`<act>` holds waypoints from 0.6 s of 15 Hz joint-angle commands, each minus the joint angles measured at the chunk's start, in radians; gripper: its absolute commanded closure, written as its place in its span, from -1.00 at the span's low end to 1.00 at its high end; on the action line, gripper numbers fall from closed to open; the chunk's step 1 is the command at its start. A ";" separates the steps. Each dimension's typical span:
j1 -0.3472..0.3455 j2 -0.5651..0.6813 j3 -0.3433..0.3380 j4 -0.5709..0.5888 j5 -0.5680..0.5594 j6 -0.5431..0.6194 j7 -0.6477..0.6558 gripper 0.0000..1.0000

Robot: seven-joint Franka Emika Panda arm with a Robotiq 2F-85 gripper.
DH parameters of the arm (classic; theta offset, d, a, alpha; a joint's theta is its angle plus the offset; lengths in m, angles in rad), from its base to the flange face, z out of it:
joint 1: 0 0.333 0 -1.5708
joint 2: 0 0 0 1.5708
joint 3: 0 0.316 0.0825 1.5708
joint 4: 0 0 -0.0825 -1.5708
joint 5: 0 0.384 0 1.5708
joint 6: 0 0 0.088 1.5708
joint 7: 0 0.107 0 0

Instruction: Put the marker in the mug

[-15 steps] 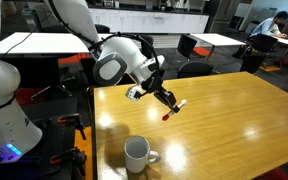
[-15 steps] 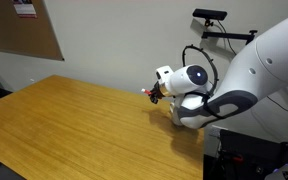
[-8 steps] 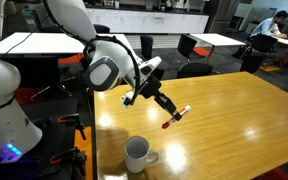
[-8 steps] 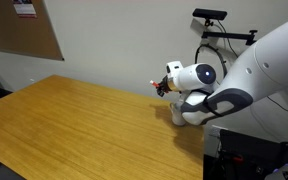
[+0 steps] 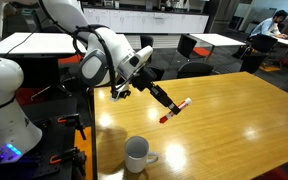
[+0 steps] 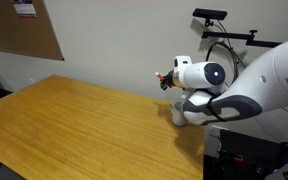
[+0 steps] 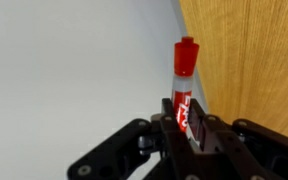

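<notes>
My black two-fingered gripper [image 5: 171,106] is clamped on the thin red stick-shaped marker with a whitish part [image 5: 177,109], pinching it across its middle so that both ends stick out. In an exterior view the marker lies tilted in my grasp, one end pointing toward 1 o'clock and the red tip toward 7 o'clock. It is over the light brown wooden table [image 5: 234,120], and the low tip is well clear of the wood. The plain white round ceramic mug [image 5: 137,154] stands upright on the table close to the near edge, its loop handle turned toward 3 o'clock. It is at about 7 o'clock from the marker and well apart from it. In the wrist view the marker [image 7: 183,90] rises toward 12 o'clock from between my dark fingers [image 7: 210,135]. Its red cap is uppermost, and a red printed label sits on the pale barrel just above the pads. There the gripper [image 7: 188,128] presses the barrel from both sides with no gap. The wood grain of the table [image 7: 259,60] fills the area toward 2 o'clock, and a plain grey surface fills the rest. In an exterior view my white arm [image 6: 209,85] hides most of the gripper [image 6: 165,81]. Only a speck of red shows at 9 o'clock of it, too small to say more.
</notes>
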 commanded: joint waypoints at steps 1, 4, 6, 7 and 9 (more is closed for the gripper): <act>0.074 0.093 -0.049 -0.061 0.045 0.000 0.081 0.90; 0.092 0.135 -0.048 -0.097 0.065 0.000 0.121 0.90; 0.092 0.176 -0.038 -0.113 0.088 0.000 0.159 0.90; 0.089 0.189 -0.032 -0.118 0.094 0.000 0.170 0.90; 0.087 0.216 -0.022 -0.128 0.106 0.000 0.199 0.90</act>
